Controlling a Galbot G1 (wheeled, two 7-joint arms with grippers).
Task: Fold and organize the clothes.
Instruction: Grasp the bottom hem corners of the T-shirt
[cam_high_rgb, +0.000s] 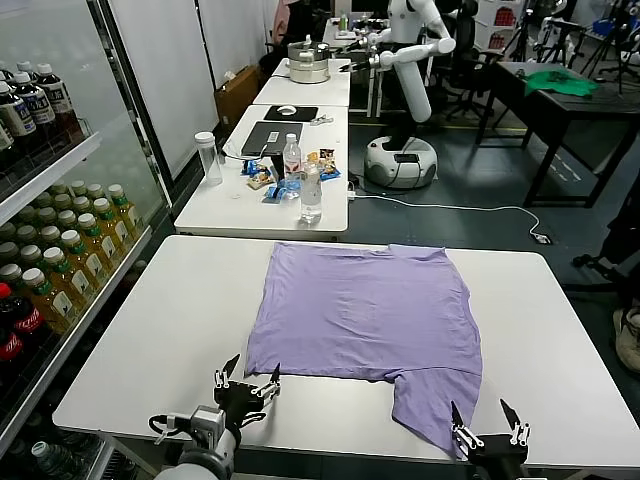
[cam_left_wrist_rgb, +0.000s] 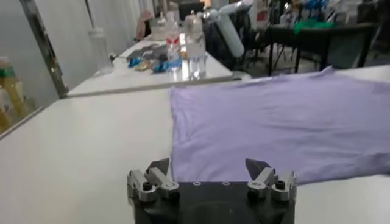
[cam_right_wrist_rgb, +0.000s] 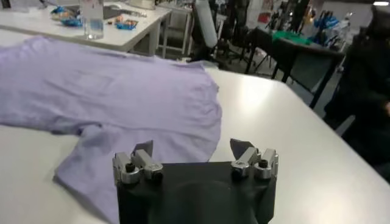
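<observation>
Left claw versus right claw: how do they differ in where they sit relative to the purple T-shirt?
The left claw sits at the near left corner of the T-shirt, just off its hem over bare table. The right claw sits at the near right, beside the loose sleeve that trails toward the table edge. Both are open, holding nothing, and low at the near edge.

I see my left gripper (cam_high_rgb: 249, 380) at the bottom left of the head view. It has a black block for a body and two silver metal fingers (cam_left_wrist_rgb: 148, 180) with thin dark pointed tips. Small round screws sit in the silver parts. A black cable loops beside its grey round wrist. My right gripper (cam_high_rgb: 486, 422) at the bottom right looks just the same: a black body, silver fingers (cam_right_wrist_rgb: 135, 167) with dark screws, and pointed tips that stick up like little ears.
</observation>
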